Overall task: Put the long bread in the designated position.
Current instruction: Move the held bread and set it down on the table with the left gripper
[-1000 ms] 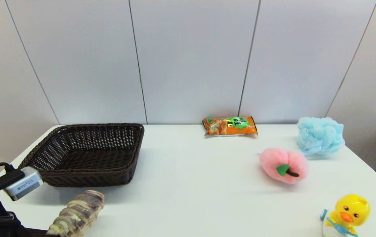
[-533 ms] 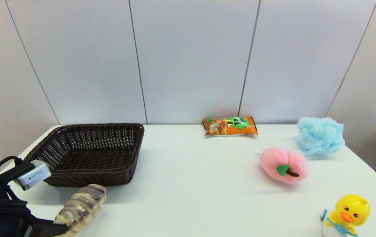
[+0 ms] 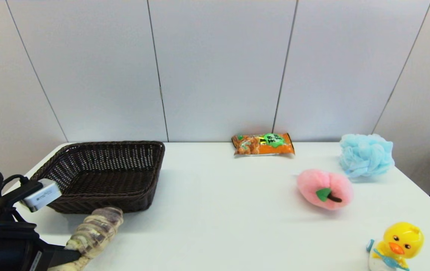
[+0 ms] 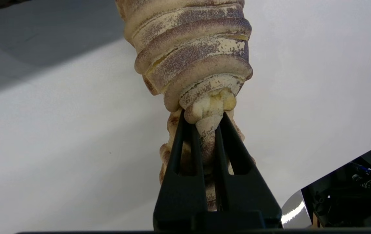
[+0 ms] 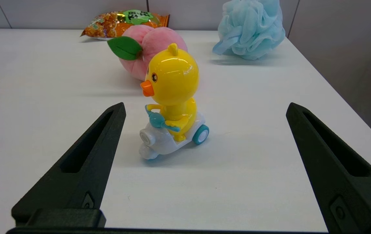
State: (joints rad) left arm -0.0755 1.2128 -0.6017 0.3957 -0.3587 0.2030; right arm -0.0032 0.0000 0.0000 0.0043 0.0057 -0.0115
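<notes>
The long bread (image 3: 94,233), beige with brown-grey stripes and ridges, is held at the table's near left, just in front of the brown wicker basket (image 3: 154,177). My left gripper (image 3: 72,251) is shut on its middle. In the left wrist view both black fingers pinch the long bread (image 4: 192,55) at its squeezed middle, where my left gripper (image 4: 202,122) bites in. My right gripper (image 5: 205,109) is parked, open and holding nothing, near the table's front right, out of the head view.
An orange snack packet (image 3: 263,144) lies by the back wall. A pink plush peach (image 3: 324,188) and a blue bath pouf (image 3: 365,155) sit at the right. A yellow duck on a scooter (image 3: 397,244) stands at the near right, close ahead of my right gripper's fingers (image 5: 88,162).
My left arm has risen and moved forward toward the basket, lifting the long bread with it. Nothing else has moved.
</notes>
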